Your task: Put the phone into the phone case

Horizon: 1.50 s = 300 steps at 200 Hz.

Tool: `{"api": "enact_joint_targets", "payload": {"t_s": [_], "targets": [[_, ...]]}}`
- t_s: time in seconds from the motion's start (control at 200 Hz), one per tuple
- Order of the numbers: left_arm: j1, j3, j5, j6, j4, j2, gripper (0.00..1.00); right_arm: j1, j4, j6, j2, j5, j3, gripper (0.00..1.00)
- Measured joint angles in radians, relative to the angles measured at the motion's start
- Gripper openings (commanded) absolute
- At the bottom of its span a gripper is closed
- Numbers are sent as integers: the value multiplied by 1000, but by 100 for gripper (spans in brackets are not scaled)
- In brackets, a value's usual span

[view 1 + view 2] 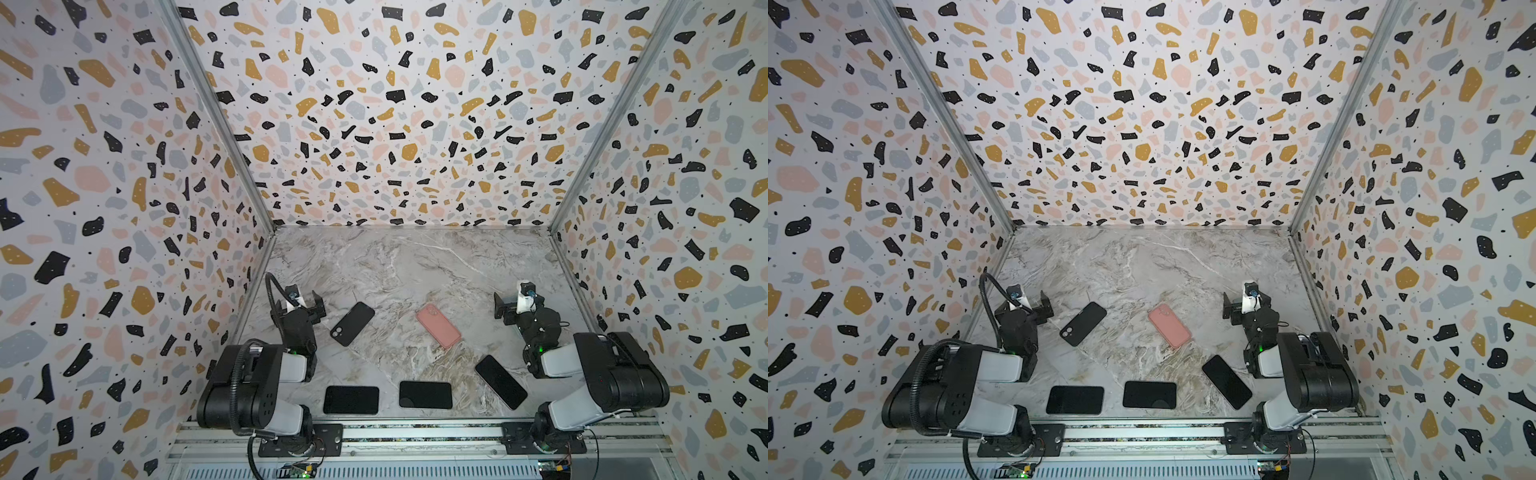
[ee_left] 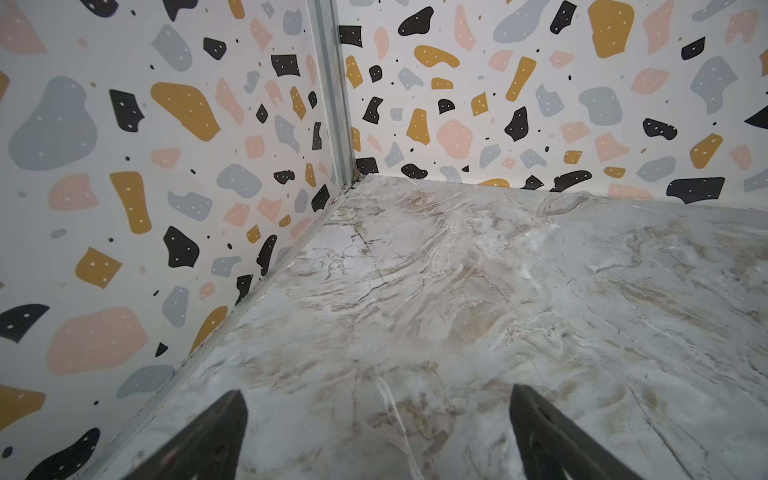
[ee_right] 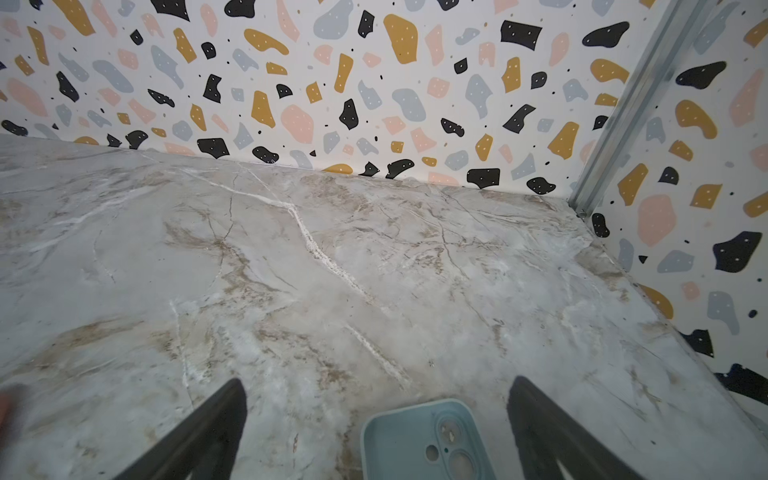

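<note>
A pink phone case [image 1: 438, 326] [image 1: 1169, 326] lies mid-table, its camera bump at the far end. Left of it rests a black slab with camera lenses [image 1: 352, 323] [image 1: 1083, 323]; phone or case, I cannot tell. Three black phones lie along the near edge [image 1: 351, 400], [image 1: 425, 395], [image 1: 500, 381]. A pale blue case [image 3: 407, 440] lies hollow side up just below my right gripper [image 3: 378, 380] [image 1: 505, 307], which is open and empty. In both top views the right arm hides this case. My left gripper [image 2: 376, 390] [image 1: 309, 305] is open over bare marble by the left wall.
Terrazzo-patterned walls [image 1: 124, 208] close in the marble table [image 1: 395, 266] on three sides, with metal corner posts [image 2: 332, 95] [image 3: 636, 104]. A rail with both arm bases [image 1: 395, 436] runs along the front edge.
</note>
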Motion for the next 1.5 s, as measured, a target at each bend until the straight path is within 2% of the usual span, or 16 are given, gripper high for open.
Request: {"api": "enact_joint_targets", "payload": {"t_s": [0.991,1.101,1.181,1.296,1.391,1.502], "targets": [[0,0,-15,-7,1,0,100,-8,13,1,0,-9,-17,99],[-24,2,-80,-7,-6,-6,100,17,-22,-6,-29,37,-14,99],[-71,60,-149,-22,-164,-66,100,119,-261,12,-173,149,45,99],[-132,293,-216,-113,-470,-140,100,267,-501,102,-319,253,237,99],[-208,428,-235,-219,-626,-175,100,359,-620,179,-362,274,345,99],[-335,496,-222,-334,-808,-192,100,450,-782,242,-347,255,403,99]]}}
